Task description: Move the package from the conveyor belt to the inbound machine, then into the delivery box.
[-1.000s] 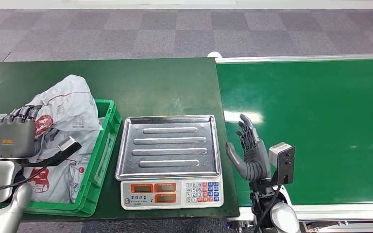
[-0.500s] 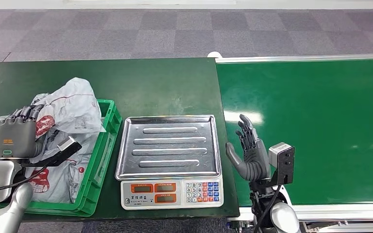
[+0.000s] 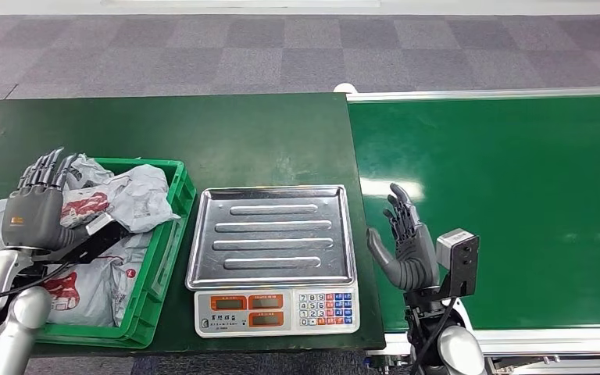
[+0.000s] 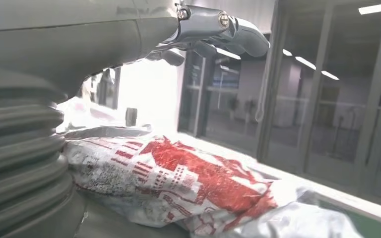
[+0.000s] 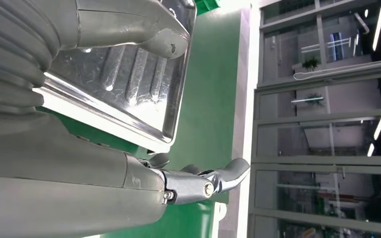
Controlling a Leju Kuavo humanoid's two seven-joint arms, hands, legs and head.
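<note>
since a second ago the left hand has let go and lifted, fingers now spread and empty above the green crate, and the package that stood tall in its grip has slumped down among the bags in the crate. right hand has barely shifted; it is held upright over the edge of the belt, fingers apart, holding nothing.

head view takes in the whole layout: dark green table, crate at its left end, scale with a ribbed steel tray beside it, belt to the right. left wrist view adds the package's print up close, red pictures on crinkled white-grey plastic, with glass doors behind. right wrist view gives the tray's shiny ribbed top and rim and the same glazed wall.

counted: one crate, one scale, one belt, two hands; several bags in the crate, their number unclear.
</note>
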